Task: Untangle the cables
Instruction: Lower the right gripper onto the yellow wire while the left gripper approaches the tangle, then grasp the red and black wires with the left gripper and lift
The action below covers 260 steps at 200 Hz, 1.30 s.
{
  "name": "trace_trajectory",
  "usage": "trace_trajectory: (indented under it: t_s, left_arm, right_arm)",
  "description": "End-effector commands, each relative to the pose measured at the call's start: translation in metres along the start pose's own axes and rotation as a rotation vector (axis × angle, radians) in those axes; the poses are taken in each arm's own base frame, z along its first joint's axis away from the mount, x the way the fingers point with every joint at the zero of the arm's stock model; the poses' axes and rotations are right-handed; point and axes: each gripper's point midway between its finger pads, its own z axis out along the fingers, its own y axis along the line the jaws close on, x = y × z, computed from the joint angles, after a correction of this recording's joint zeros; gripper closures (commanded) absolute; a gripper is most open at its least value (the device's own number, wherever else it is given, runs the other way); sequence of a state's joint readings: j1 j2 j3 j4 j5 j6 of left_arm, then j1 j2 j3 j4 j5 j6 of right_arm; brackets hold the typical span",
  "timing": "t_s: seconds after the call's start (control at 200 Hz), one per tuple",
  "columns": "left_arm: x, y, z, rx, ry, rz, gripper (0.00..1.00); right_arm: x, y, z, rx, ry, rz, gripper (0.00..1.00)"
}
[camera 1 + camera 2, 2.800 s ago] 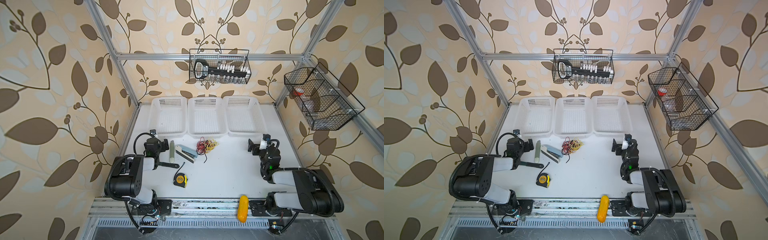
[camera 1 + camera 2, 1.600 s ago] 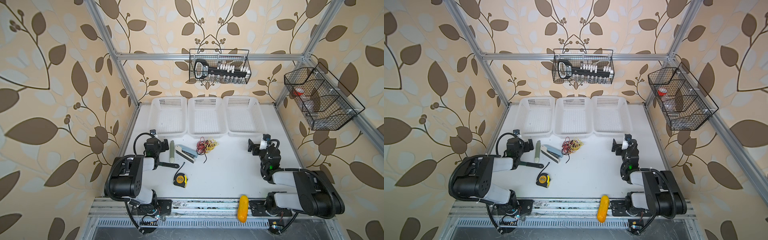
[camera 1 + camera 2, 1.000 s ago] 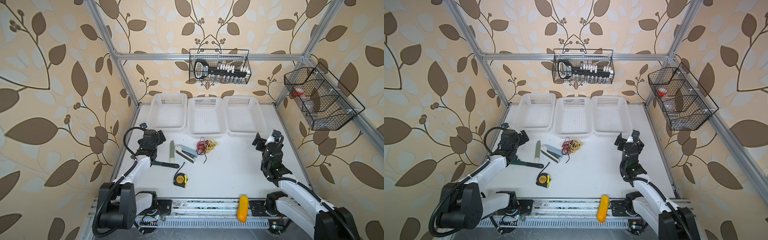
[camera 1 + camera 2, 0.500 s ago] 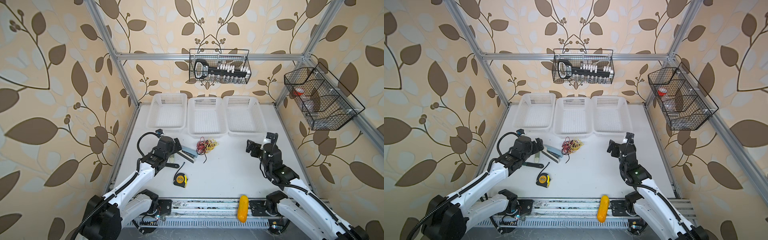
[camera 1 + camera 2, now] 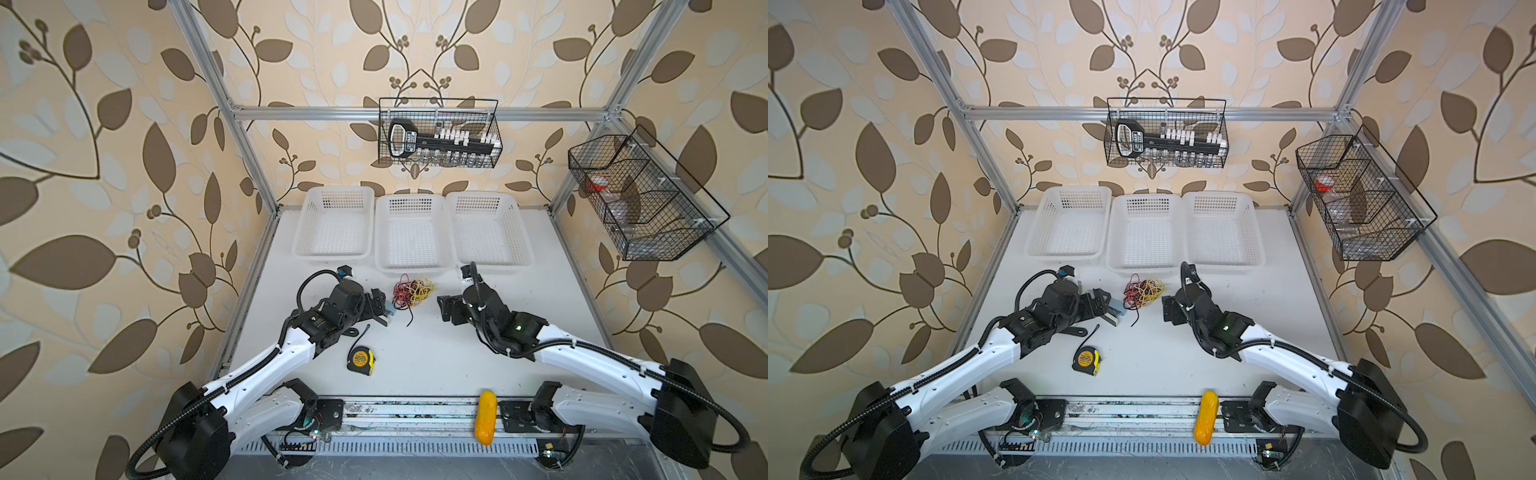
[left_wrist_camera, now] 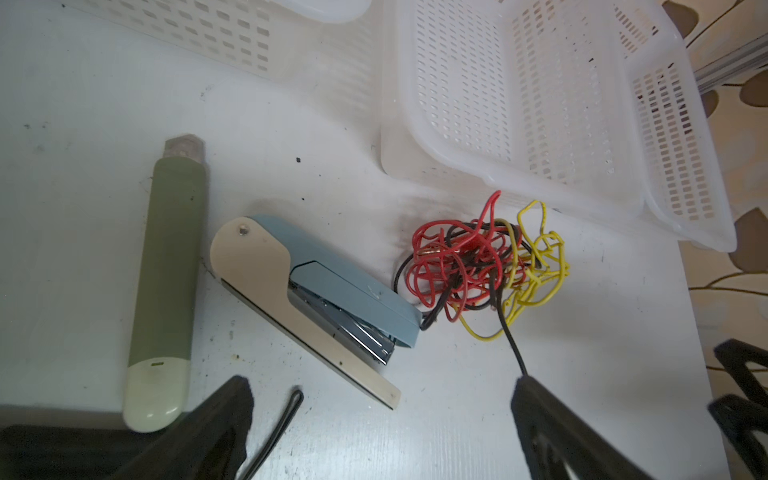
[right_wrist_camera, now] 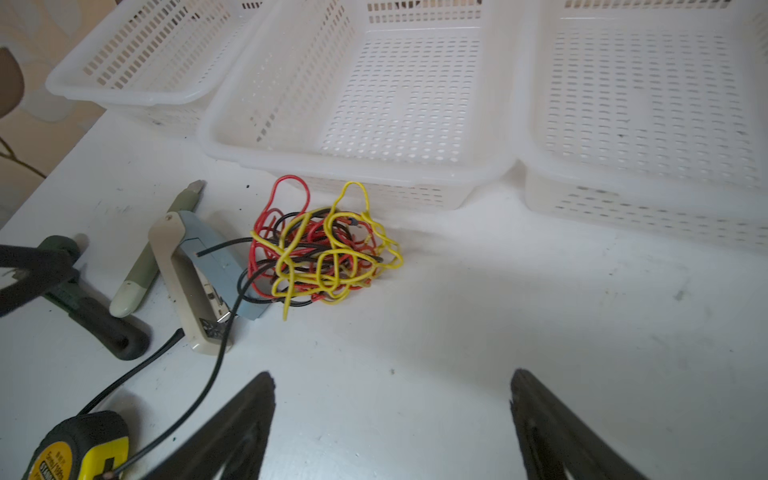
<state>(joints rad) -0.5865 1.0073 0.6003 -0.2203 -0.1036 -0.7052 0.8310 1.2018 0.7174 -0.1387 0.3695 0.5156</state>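
Observation:
The cables [image 5: 413,291] [image 5: 1144,293] lie in one tangle of red, yellow and black wires on the white table, just in front of the middle basket. The wrist views show the same knot of cables [image 6: 486,266] [image 7: 324,257] with loops sticking up. One loose black end [image 6: 513,351] runs out over the table toward the front. My left gripper [image 5: 380,311] [image 5: 1106,305] [image 6: 382,386] is open just left of the tangle, holding nothing. My right gripper [image 5: 446,307] [image 5: 1169,309] [image 7: 392,379] is open just right of it, over bare table.
A blue and cream stapler [image 6: 316,299] and a green utility knife [image 6: 166,274] lie left of the tangle. A yellow tape measure [image 5: 360,360] sits nearer the front. Three white baskets [image 5: 411,210] line the back. A yellow object [image 5: 486,417] rests on the front rail.
Both arms have unfolded from the table's sides and moved in toward the tangle, the left from the left and the right from the right. The cables have not moved.

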Motion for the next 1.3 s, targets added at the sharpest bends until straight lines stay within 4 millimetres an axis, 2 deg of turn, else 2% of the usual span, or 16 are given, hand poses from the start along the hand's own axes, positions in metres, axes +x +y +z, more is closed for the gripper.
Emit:
trace_trajectory:
  t_s: [0.0,0.17,0.34,0.48,0.63,0.74,0.78,0.84,0.895,0.915,1.11,1.295]
  left_arm:
    - [-0.011,-0.015,-0.009,0.052,-0.042,-0.029,0.01]
    - [-0.006,-0.014,-0.009,0.063,-0.026,0.009,0.01]
    - [0.000,-0.017,-0.003,0.086,-0.007,0.017,0.01]
    - [0.003,-0.016,0.003,0.083,-0.002,0.016,0.01]
    - [0.004,-0.017,0.006,0.089,0.002,0.016,0.01]
    - [0.004,-0.019,0.009,0.096,0.007,0.023,0.01]
    - [0.005,-0.019,0.009,0.097,0.009,0.025,0.01]
    - [0.005,-0.020,0.011,0.096,0.010,0.028,0.01]
    - [0.006,-0.019,0.013,0.092,0.014,0.031,0.01]
    - [0.005,-0.020,0.013,0.095,0.014,0.031,0.01]
    - [0.005,-0.024,0.020,0.103,0.022,0.036,0.01]
    - [0.002,-0.042,0.031,0.141,0.037,0.046,0.01]
  right_arm:
    - [-0.017,0.027,0.009,-0.043,-0.027,0.036,0.15]
    - [-0.024,0.045,0.032,-0.053,-0.005,0.031,0.24]
    - [-0.029,0.061,0.050,-0.070,0.013,0.027,0.42]
    - [-0.024,0.062,0.068,-0.051,0.040,0.041,0.46]
    - [-0.010,0.059,0.086,-0.026,0.082,0.054,0.52]
    - [-0.002,0.055,0.096,-0.008,0.089,0.072,0.53]
    - [-0.001,0.055,0.099,-0.017,0.086,0.074,0.58]
    - [-0.002,0.056,0.101,-0.030,0.080,0.079,0.75]
    - [-0.001,0.056,0.100,-0.034,0.079,0.079,0.96]
    - [-0.002,0.056,0.099,-0.034,0.075,0.079,1.00]
    - [-0.007,0.048,0.077,-0.050,0.046,0.055,1.00]
    - [-0.019,0.051,0.042,-0.151,0.002,0.028,1.00]
